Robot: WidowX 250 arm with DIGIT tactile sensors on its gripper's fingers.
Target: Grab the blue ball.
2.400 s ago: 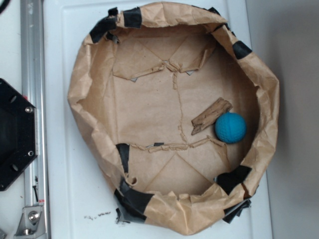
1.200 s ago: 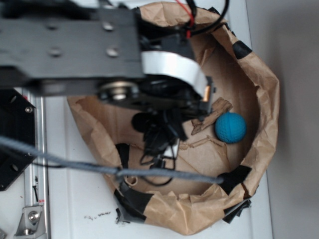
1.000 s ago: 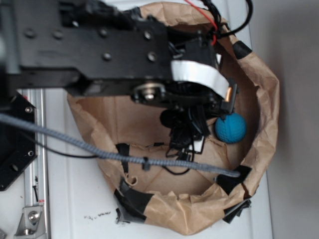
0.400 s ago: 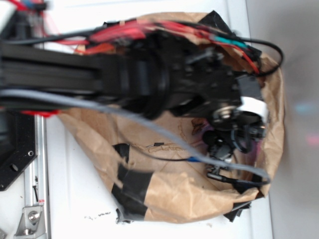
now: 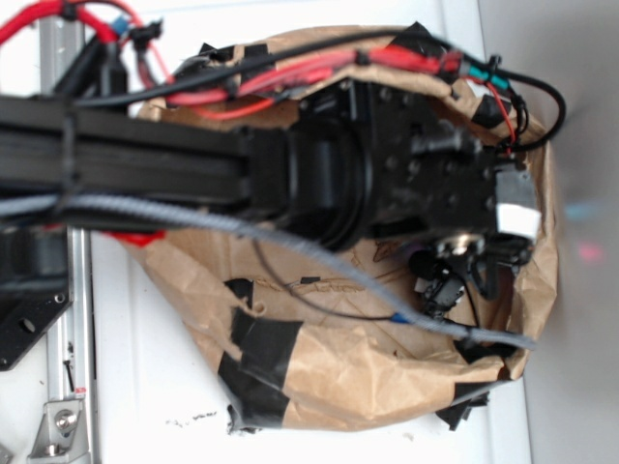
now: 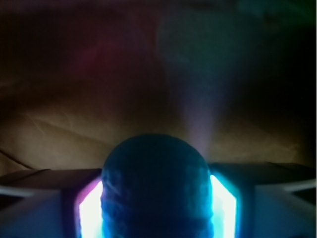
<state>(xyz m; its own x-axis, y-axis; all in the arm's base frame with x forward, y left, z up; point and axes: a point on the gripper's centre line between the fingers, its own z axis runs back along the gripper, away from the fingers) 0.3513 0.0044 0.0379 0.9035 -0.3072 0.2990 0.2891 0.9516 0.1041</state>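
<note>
Teal-blue and finely dimpled, the blue ball (image 6: 156,191) sits dim and shadowed between the gripper (image 6: 157,208) fingers (image 6: 47,210), which clasp it on both sides.

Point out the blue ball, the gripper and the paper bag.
blue ball (image 6: 154,186): wrist view, its dimpled front.
gripper (image 6: 155,210): wrist view, midway between the glowing fingertips.
paper bag (image 5: 377,372): exterior view, its crumpled near wall.

A black robot arm (image 5: 319,174) reached from the left across a crumpled brown paper bowl patched with black tape (image 5: 329,377), covering most of its inside. Red and black wires (image 5: 290,72) ran along the arm's top, and a grey braided cable (image 5: 290,251) crossed beneath it. The bowl rested on a white tabletop (image 5: 145,387).
</note>
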